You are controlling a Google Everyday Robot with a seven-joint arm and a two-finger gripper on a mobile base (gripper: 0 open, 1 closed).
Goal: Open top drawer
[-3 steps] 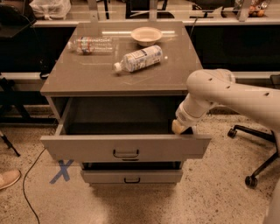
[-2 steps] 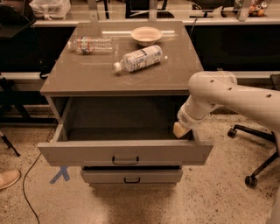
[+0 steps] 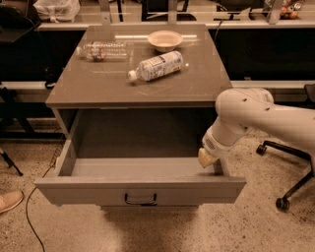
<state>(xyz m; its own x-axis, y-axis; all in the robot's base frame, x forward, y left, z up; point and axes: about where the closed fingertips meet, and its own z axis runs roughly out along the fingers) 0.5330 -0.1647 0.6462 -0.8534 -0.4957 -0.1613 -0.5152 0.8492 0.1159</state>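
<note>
A speckled terrazzo floor (image 3: 162,231) runs beneath a grey-taupe cabinet (image 3: 98,86) that stands before a row of dark desks. In the single camera view, the cabinet's flat top carries three things: a clear plastic bottle (image 3: 101,50) lying on its side toward 10 o'clock, a white-labelled bottle (image 3: 157,65) lying slantwise near the middle, and a shallow pale bowl (image 3: 165,39) at 12 o'clock near the back edge. Below the top, the top drawer (image 3: 140,167) stands well open, its plain grey box showing bare inside and its wide front panel reaching toward the camera at 6 o'clock, with a small black pull handle (image 3: 141,199) centred on the panel. The robot's white arm (image 3: 261,115) comes in from 3 o'clock and bends down over the drawer's right side. The gripper (image 3: 206,157), seen only as a cream-coloured tip, sits inside the drawer box against its right wall, just behind the front panel; whether it is open or closed, or has hold of anything, cannot be told. An office chair's wheeled base (image 3: 288,192) stands on the floor at 4 o'clock, the toe of a tan shoe (image 3: 10,201) shows at 8 o'clock, and a white plastic bag (image 3: 58,9) sits on the desk at 11 o'clock.
</note>
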